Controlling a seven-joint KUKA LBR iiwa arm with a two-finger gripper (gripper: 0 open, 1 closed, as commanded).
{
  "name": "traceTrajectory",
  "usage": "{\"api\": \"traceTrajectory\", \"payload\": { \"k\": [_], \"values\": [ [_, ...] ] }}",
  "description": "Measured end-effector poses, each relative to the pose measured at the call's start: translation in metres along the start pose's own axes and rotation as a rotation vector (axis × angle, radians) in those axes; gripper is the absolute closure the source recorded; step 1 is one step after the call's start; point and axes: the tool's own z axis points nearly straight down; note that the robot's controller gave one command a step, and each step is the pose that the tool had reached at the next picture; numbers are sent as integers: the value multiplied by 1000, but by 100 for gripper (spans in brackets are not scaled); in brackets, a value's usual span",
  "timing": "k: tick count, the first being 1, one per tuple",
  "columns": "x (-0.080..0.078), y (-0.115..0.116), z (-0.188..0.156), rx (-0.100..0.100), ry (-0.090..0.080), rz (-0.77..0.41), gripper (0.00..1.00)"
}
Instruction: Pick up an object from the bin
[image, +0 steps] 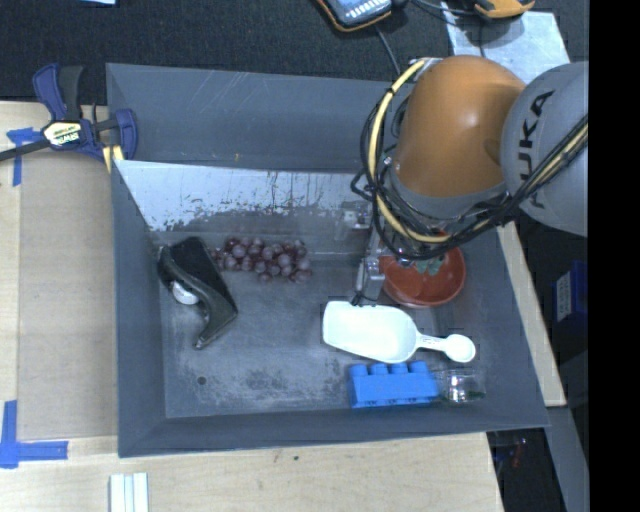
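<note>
A white scoop (368, 332) lies in the bin (250, 400), with the end effector (366, 283) just at its far left rim; whether that stands wide or narrow cannot be told. A red dish (438, 286) sits just beyond the scoop, a blue studded block (393, 384) just before it, and purple grapes (263, 258) farther left.

Black curved tool (196, 290) lies at left. Purple grape bunch (264, 258) near it, toward the back. Blue studded brick (393, 384) at front; small clear piece (462, 388) just beside its right end.
</note>
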Motion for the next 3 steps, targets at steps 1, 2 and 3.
{"api": "traceTrajectory", "payload": {
  "k": [1,2,3],
  "values": [
    [0,0,0,0,0,0,0],
    [47,-55,61,2,5,106,0],
    [-22,-62,59,-1,-17,-7,0]
  ]
}}
